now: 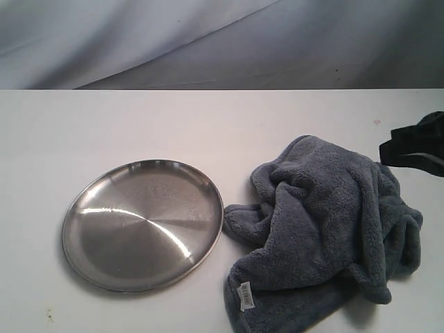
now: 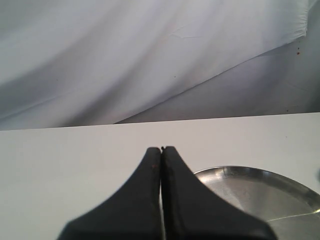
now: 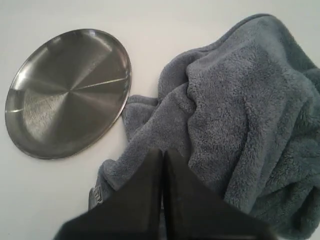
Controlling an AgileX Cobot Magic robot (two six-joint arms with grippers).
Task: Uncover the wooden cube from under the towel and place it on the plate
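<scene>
The grey towel (image 1: 326, 232) lies bunched up on the right of the white table, its white label (image 1: 245, 296) at the near edge. The wooden cube is hidden; nothing of it shows. The steel plate (image 1: 142, 223) sits empty to the left of the towel, almost touching it. My right gripper (image 1: 388, 151) hangs at the far right edge, beside the towel's back corner. In the right wrist view the right gripper (image 3: 163, 151) is shut and empty, above the towel (image 3: 235, 115) and apart from the plate (image 3: 67, 92). My left gripper (image 2: 161, 149) is shut and empty, held high and short of the plate (image 2: 260, 192).
A pale cloth backdrop (image 1: 208, 41) hangs behind the table's far edge. Bare white tabletop (image 1: 173, 125) stretches behind the plate and towel.
</scene>
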